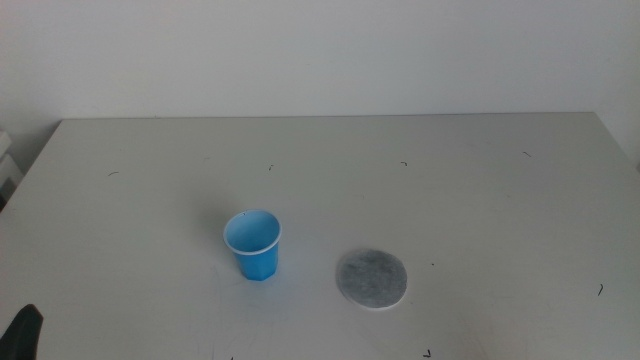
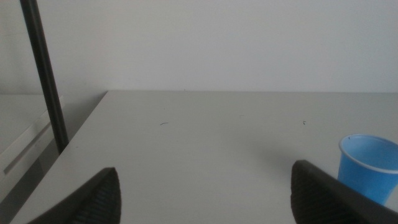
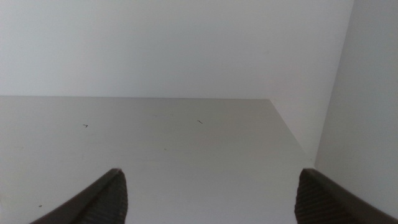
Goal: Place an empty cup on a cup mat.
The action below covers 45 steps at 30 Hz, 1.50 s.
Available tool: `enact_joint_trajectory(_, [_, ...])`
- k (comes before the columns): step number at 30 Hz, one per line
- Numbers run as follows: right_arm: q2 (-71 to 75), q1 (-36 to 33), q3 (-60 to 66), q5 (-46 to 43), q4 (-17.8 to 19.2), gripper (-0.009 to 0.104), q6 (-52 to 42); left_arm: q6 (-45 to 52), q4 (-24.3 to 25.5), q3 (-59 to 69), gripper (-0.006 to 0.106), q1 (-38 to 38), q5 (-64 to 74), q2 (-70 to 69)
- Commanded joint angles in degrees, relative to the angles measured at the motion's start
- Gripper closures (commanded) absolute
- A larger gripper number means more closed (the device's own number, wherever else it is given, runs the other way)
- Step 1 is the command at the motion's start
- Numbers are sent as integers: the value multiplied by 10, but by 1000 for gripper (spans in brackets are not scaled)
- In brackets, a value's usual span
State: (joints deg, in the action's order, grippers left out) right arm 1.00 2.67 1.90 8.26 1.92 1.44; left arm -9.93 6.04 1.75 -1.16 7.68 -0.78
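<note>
The bright blue cup (image 1: 253, 243) stands upright and empty on the table, a little left of centre in the middle view. The round grey cup mat (image 1: 371, 278) lies flat to its right, a short gap apart. My left gripper (image 2: 205, 186) is open and empty near the table's front left corner, and its tip shows at the bottom left of the middle view (image 1: 24, 332). The cup also shows in the left wrist view (image 2: 368, 167), beside one jaw and outside the gap. My right gripper (image 3: 211, 186) is open and empty over bare table, out of the middle view.
The pale grey table (image 1: 450, 190) has small dark specks and ends at a white wall behind. A dark upright pole (image 2: 45, 74) stands off the table's left edge. A white wall (image 3: 367, 93) lies past the table's right edge.
</note>
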Motion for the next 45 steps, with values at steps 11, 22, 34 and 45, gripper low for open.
enact_joint_trajectory(11, [11,-1,-7,-45,5,1,-5,-6,-3,-189,-5,-36,-40,180])
enact_joint_trajectory(22, [11,-1,-7,-45,5,1,-5,-5,24,-417,-5,-112,-40,437])
enact_joint_trajectory(34, [11,-1,-7,-45,5,1,-5,-5,26,-609,-5,-181,120,649])
enact_joint_trajectory(45, [11,-1,-7,-45,5,1,-5,-5,-11,-644,-5,-213,208,750])
